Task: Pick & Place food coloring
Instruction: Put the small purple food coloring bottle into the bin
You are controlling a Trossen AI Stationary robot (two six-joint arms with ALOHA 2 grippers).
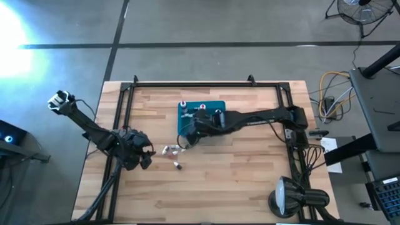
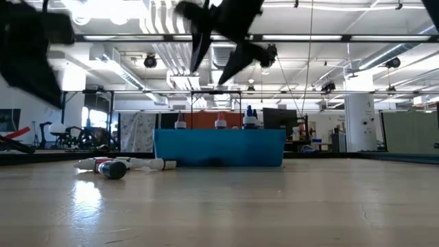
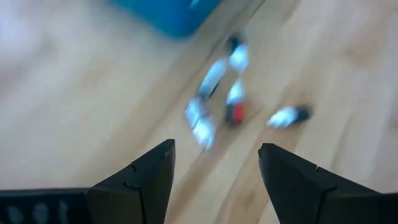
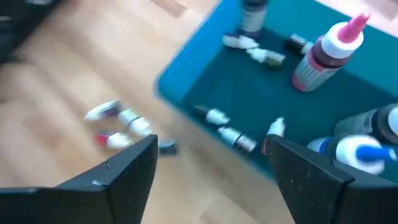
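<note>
Several small food coloring bottles [image 3: 217,93] lie on their sides on the wooden table, left of a teal bin [image 1: 215,106]. More small bottles [image 4: 229,129] lie on the bin's floor. Larger bottles stand upright in it, one with a pink cap [image 4: 329,53] and one blue [image 4: 360,149]. My right gripper [image 4: 212,146] hangs open above the bin's near left corner, high over the table [image 2: 216,62], with nothing between its fingers. My left gripper [image 3: 216,147] is open to the left of the loose bottles [image 1: 170,150], pointing down toward them and clear of them.
A black frame [image 1: 206,83] runs along the table's far, left and right edges. A lamp [image 1: 287,197] stands at the near right corner. Bare wood lies in front of the bin and the loose bottles.
</note>
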